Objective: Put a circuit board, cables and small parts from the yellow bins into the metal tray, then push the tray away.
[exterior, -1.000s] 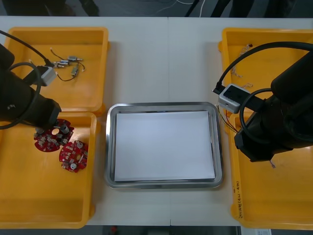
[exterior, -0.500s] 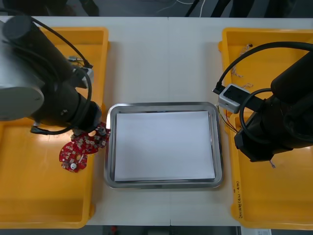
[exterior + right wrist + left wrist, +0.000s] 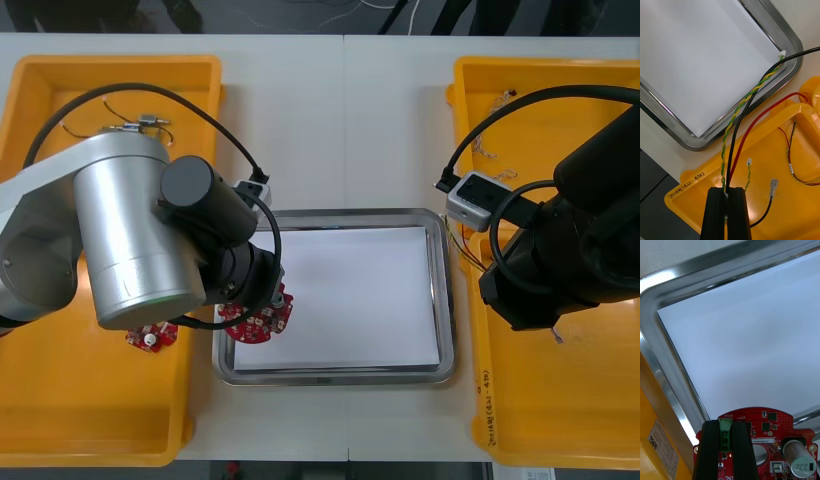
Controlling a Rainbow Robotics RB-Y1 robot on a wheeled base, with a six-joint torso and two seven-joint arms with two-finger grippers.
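Over the tray rim, left jaws pinch a circuit board; right jaws seemingly clamp cables.

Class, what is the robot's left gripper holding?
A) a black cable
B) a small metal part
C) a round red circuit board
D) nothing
C: the left gripper is shut on a round red circuit board, at the left rim of the metal tray.

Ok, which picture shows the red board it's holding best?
The left wrist view: the circuit board is close up, pinched in the left end effector over the tray edge. The front view has it peeking from under the left arm. The right wrist view faces cables held by the right end effector.
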